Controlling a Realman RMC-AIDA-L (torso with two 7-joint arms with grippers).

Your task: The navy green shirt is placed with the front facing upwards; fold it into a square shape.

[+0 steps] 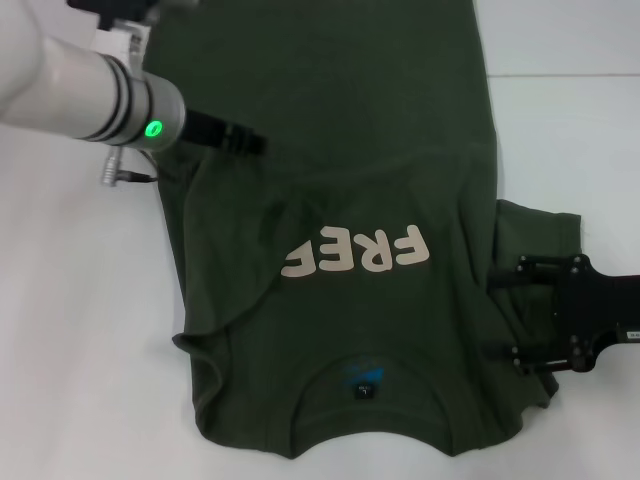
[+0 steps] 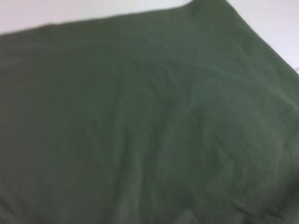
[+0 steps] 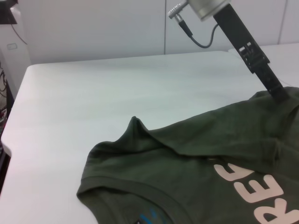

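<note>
**Shirt partly folded, left hand over the fabric**

You have the navy green shirt (image 1: 340,230) lying face up on the white tabletop (image 1: 80,350), filling the centre of the head view, collar toward the bottom edge and the cream "FREE" lettering (image 1: 357,252) reading upside down. Its left side is folded inward over the chest. Your left hand (image 1: 255,142), reaching in from the upper left of the frame, is over the shirt above the lettering; you cannot tell whether it is clenched on the cloth. Your right hand (image 1: 508,318) rests at the right edge, fingers spread apart over the right sleeve (image 1: 540,235).
</note>
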